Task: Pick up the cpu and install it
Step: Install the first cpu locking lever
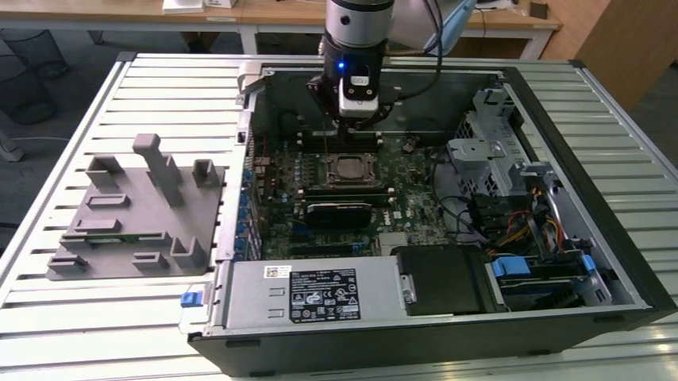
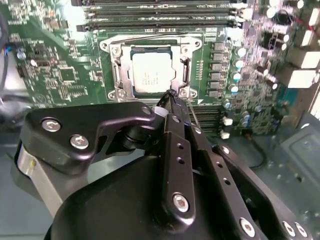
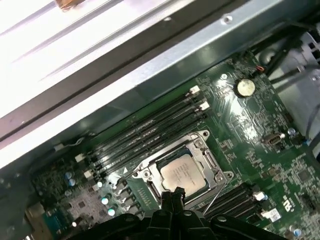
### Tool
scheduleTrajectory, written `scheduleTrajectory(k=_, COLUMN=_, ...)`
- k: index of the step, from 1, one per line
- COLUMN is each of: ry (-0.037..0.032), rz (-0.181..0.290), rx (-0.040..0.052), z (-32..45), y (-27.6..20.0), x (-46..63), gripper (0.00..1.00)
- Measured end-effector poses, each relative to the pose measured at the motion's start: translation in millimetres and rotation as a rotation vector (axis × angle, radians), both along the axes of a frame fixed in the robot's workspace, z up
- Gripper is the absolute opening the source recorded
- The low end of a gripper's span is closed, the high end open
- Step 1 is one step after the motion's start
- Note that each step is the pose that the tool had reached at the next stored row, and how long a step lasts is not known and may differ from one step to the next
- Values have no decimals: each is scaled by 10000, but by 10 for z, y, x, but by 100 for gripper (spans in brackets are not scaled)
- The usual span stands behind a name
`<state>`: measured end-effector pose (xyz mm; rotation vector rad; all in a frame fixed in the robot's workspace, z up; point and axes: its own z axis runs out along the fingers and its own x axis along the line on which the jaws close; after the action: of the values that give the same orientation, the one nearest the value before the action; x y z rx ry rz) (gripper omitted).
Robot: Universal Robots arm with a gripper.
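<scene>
Silvery metal marks the cpu (image 2: 152, 73), which lies flat inside the socket frame (image 2: 116, 70) on the green motherboard (image 1: 408, 202) of the open computer case (image 1: 593, 262). In both wrist views the jaws are drawn together into one narrow black tip with nothing between them, poised above the chip's edge; whether the tip touches the cpu (image 3: 182, 174) cannot be told. In the exterior view the gripper (image 1: 358, 121) hangs over the far part of the board, just beyond the socket. A grey plastic fixture tray (image 1: 138, 214) sits on the slatted surface (image 1: 63, 159) to the exterior view's left of the case, well apart from the gripper.
</scene>
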<state>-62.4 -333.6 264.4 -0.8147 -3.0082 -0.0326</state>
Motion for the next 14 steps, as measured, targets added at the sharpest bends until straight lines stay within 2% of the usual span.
scheduleTrajectory(k=14, ry=-1, rz=2535, rx=-12, z=-19, y=0, x=-2, gripper=11)
